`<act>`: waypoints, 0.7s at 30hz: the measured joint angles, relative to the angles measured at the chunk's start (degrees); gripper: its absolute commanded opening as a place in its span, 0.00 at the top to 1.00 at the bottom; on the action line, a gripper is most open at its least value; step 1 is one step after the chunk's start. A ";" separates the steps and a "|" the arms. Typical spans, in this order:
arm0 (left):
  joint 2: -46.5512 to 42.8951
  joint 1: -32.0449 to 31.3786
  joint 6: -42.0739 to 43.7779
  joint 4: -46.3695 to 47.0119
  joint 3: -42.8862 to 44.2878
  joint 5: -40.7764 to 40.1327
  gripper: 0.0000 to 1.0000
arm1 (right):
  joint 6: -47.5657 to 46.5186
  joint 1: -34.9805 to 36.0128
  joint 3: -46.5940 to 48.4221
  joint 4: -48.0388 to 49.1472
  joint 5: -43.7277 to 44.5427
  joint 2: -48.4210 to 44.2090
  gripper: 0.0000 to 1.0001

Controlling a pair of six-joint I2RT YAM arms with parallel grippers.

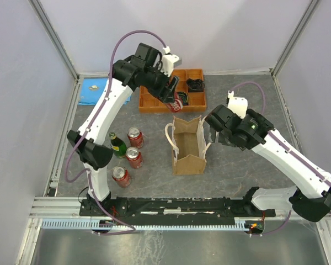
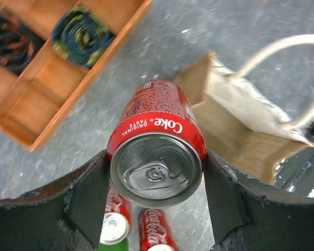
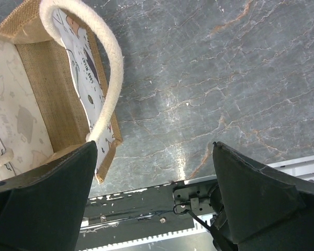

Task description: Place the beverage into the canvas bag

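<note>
The beverage, a red Coke can (image 2: 158,149), hangs in the air with my left gripper (image 2: 157,183) shut on its sides near the top. In the top view the can (image 1: 176,105) is just in front of the orange tray, a little behind the canvas bag (image 1: 188,146). The bag stands open and upright in the middle of the table, with cream rope handles on both sides. My right gripper (image 1: 214,134) is open beside the bag's right wall, with nothing between its fingers. In the right wrist view, the bag (image 3: 47,104) and one handle (image 3: 107,68) lie to the left of the gripper (image 3: 154,172).
An orange compartmented tray (image 1: 154,102) with dark rolled items stands at the back. On the table to the left stand three red cans (image 1: 134,157) and a green bottle (image 1: 117,144). A blue packet (image 1: 94,91) lies at the far left. The base rail (image 1: 176,207) runs along the near edge.
</note>
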 measured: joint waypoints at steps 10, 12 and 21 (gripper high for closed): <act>-5.70 -10.01 1.01 2.47 0.50 3.21 0.97 | 1.70 0.00 0.15 -0.94 1.29 -0.70 0.01; -6.19 -12.15 1.31 3.32 -0.87 2.75 0.97 | 2.12 0.00 0.15 -1.25 1.44 -1.27 0.01; -7.50 -20.48 2.10 7.52 -14.36 0.04 0.97 | 5.16 0.00 0.20 -4.94 3.93 -4.92 0.01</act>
